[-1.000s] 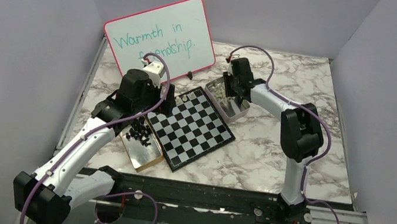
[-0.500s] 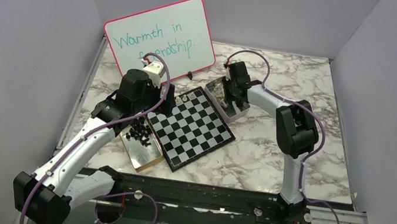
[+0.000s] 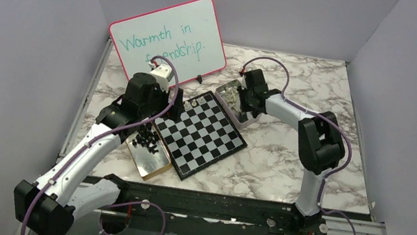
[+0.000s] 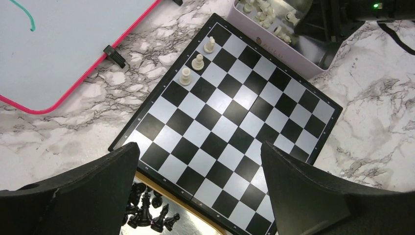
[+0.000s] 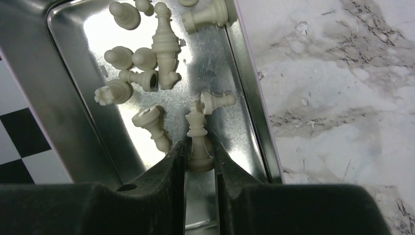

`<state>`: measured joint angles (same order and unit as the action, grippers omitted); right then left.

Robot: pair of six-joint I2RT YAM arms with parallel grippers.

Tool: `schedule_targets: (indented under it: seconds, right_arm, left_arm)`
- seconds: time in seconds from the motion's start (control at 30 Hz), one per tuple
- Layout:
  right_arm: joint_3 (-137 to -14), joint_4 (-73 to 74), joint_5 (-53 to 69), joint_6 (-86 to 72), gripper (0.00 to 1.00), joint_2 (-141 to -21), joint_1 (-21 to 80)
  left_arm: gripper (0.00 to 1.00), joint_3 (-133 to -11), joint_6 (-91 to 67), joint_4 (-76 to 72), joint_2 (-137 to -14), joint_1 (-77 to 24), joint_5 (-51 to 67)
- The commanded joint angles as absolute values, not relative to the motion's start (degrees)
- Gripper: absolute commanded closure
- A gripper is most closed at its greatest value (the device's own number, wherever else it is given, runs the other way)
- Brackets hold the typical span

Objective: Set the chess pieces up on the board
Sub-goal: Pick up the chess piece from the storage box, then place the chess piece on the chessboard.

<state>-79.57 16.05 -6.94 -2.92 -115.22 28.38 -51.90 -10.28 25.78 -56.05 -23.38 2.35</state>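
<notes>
The board (image 3: 200,134) lies at mid-table, with three cream chess pieces (image 4: 197,62) standing along its far-left edge. More cream pieces (image 5: 142,58) lie loose in a metal tin (image 5: 68,103) by the board's far corner. My right gripper (image 5: 199,147) reaches into that tin (image 3: 231,96), its fingers pressed on the base of one cream piece (image 5: 196,129). Black pieces (image 4: 147,215) are heaped in a gold-rimmed tray (image 3: 150,158) left of the board. My left gripper (image 4: 198,152) hovers wide open above the board's left side, holding nothing.
A pink-rimmed whiteboard (image 3: 168,36) with green writing leans at the back left, a small black clip (image 4: 113,55) at its foot. Grey walls close in the marble table (image 3: 319,109) on three sides. The arm bases sit on a black rail at the near edge.
My right gripper has narrowed onto a cream piece in the tin, and its arm has swung slightly right. The left arm has stayed in place.
</notes>
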Motion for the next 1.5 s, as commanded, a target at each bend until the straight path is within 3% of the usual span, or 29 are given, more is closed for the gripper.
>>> schedule_targets:
  seconds: [0.0,0.23,0.73,0.9,1.33,1.47]
  right_arm:
    - [-76.7,16.1,-8.7,-2.3,0.85,-108.3,28.3]
    - [-69.7,10.8,1.4,-0.5,0.85,-97.6,28.6]
    - [-46.9,-18.0,20.0,5.6,0.86,-72.4,38.5]
    - [-45.7,-20.8,23.6,2.5,0.86,-70.4,40.3]
    - [-44.3,-23.0,25.1,0.2,0.86,-69.3,41.8]
    - [-43.8,-23.1,24.0,0.2,0.86,-69.1,41.7]
  left_arm:
    - [0.06,-51.0,-11.1,23.4,-56.3,-23.6,4.2]
    - [0.11,-52.2,-15.0,22.6,-57.4,-23.6,4.1]
    - [0.30,-62.5,-31.8,18.0,-65.8,-23.6,30.3]
    - [0.38,-64.4,-34.5,15.1,-68.7,-23.6,38.2]
    - [0.39,-59.9,-39.8,10.1,-72.4,-23.7,45.1]
    - [0.46,-59.4,-40.7,9.1,-73.7,-24.1,47.0]
